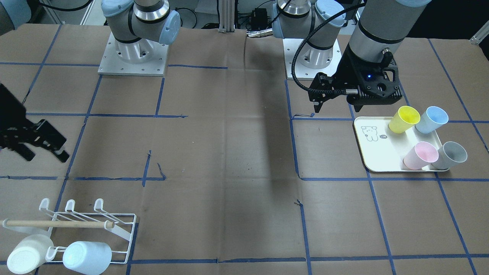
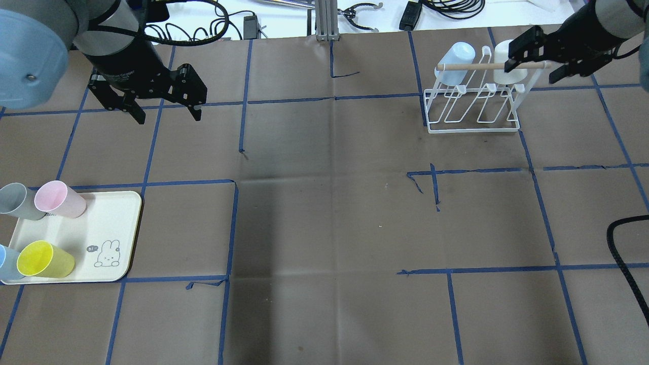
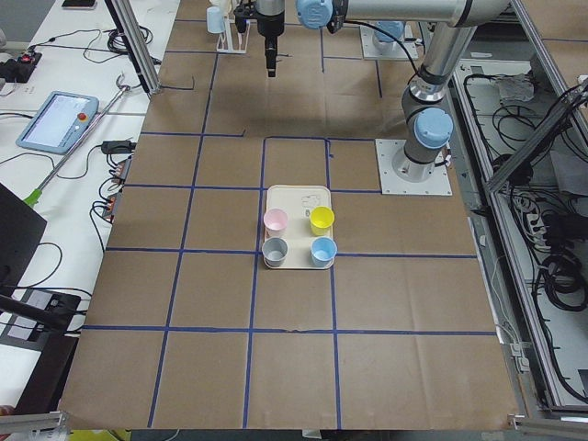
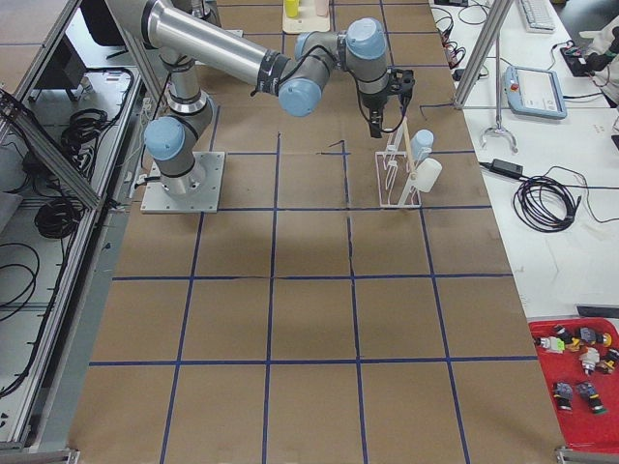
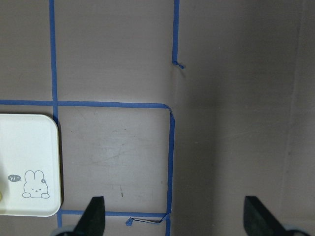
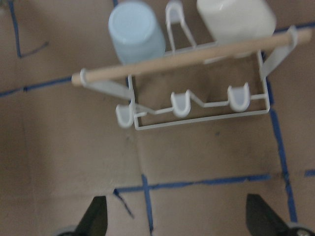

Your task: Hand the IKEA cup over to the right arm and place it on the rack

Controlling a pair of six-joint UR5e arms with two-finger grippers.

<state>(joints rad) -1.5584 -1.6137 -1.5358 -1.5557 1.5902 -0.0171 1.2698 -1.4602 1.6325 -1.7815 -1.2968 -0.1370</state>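
Four cups stand on the cream bear tray (image 2: 111, 223): pink (image 2: 58, 198), grey (image 2: 17, 201), yellow (image 2: 43, 259) and blue (image 2: 5, 263). My left gripper (image 2: 169, 119) is open and empty, above the table beyond the tray. Its wrist view (image 5: 177, 221) shows mostly taped table, with the tray's end at the left. The white wire rack (image 2: 474, 126) with a wooden dowel (image 2: 487, 66) holds a pale blue cup (image 2: 456, 61) and a white cup (image 2: 507, 76). My right gripper (image 2: 531, 73) is open and empty, above the rack's right end. The rack (image 6: 197, 113) is in the upper half of its wrist view.
Brown paper with blue tape lines covers the table. The two arm bases (image 1: 133, 53) (image 1: 311, 57) stand at the robot's edge. The left arm's ribbed black hose (image 1: 301, 57) loops to its wrist. A black cable (image 2: 623, 253) lies at the right edge.
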